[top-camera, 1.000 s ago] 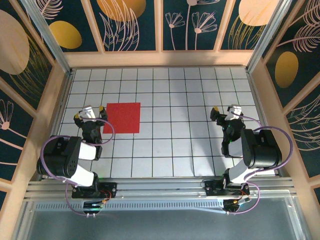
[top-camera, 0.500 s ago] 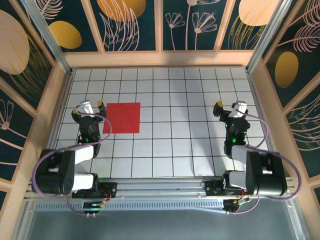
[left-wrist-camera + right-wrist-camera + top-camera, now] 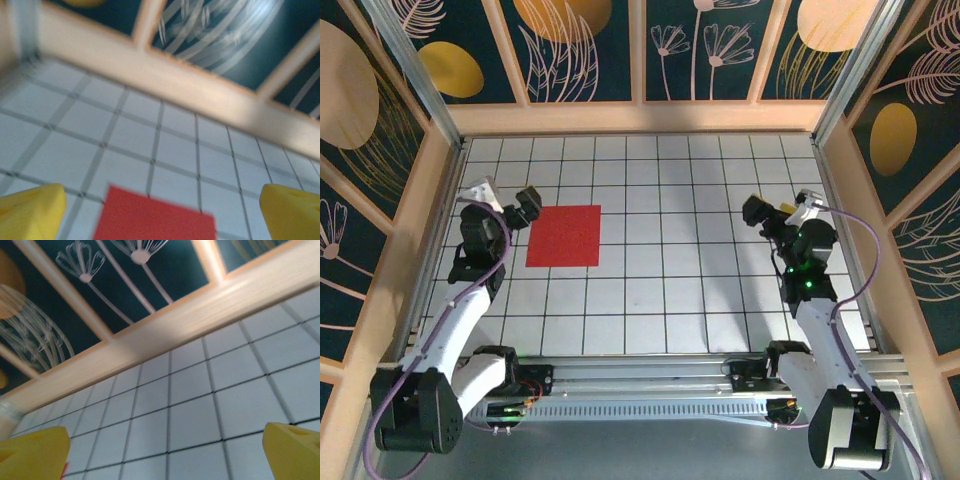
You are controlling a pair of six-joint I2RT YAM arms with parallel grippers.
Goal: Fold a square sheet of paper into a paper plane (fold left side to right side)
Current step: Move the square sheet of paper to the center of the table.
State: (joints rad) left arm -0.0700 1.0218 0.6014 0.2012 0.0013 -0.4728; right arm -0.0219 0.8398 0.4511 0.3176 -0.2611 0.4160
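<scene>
The square sheet of paper (image 3: 563, 236) is bright red and lies flat and unfolded on the white grid table, left of centre. My left gripper (image 3: 505, 197) hovers just left of the sheet's far left corner and is open, holding nothing. In the left wrist view the sheet's far edge (image 3: 150, 222) shows low between the wide-apart yellow fingertips (image 3: 30, 210) of that gripper (image 3: 161, 212). My right gripper (image 3: 780, 207) is open over bare tiles on the right side, far from the sheet. In the right wrist view it (image 3: 163, 452) faces empty grid tiles and the back wall.
Wooden walls with dark floral panels (image 3: 640, 50) close in the table at the back and on both sides. A wooden ledge (image 3: 640, 118) runs along the far edge. An aluminium rail (image 3: 640, 375) carries the arm bases at the near edge.
Both arms have stretched out from a folded pose. The left gripper moved up, and so did the right gripper. The red sheet has not moved, and both grippers stayed open.
</scene>
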